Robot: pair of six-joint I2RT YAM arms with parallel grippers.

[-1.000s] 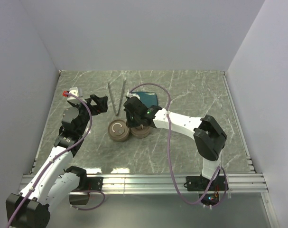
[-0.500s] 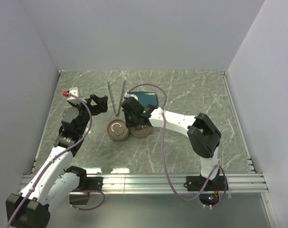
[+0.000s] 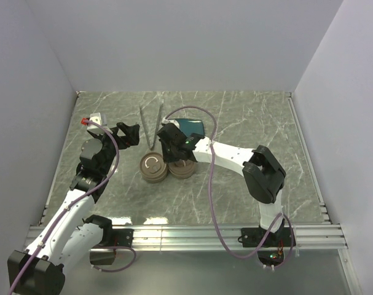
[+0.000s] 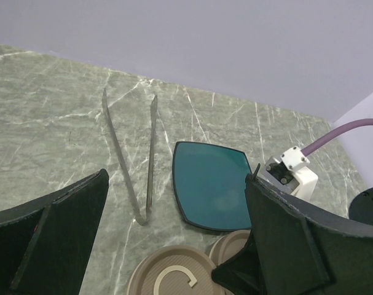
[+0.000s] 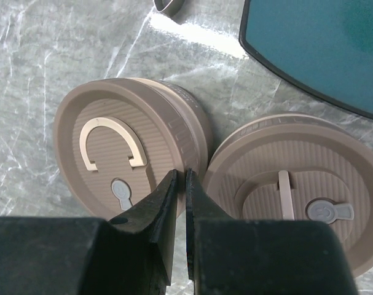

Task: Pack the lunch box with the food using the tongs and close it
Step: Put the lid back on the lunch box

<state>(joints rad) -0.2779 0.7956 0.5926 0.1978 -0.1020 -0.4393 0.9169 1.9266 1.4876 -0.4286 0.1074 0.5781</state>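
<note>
Pinched shut on the rim of the left tin's lid, my right claw point(image 5: 180, 176) has crept left between the left tin point(image 5: 121, 147) and right tin point(image 5: 284, 184) near the middle of the table point(image 3: 254, 123); both are lidded, so packing looks done.

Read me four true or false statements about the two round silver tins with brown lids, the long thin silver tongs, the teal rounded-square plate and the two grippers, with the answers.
1. The round silver tin with the pale C-shaped handle and the matching tin beside it both wear flat brown lids. True.
2. The left gripper holds the long thin silver tongs. False: it is open and empty, and the tongs lie on the marble table.
3. Food sits on the teal rounded-square plate. False: the plate is bare.
4. The right gripper is shut on the left lid's rim, by the gap between the tins. True.
</note>
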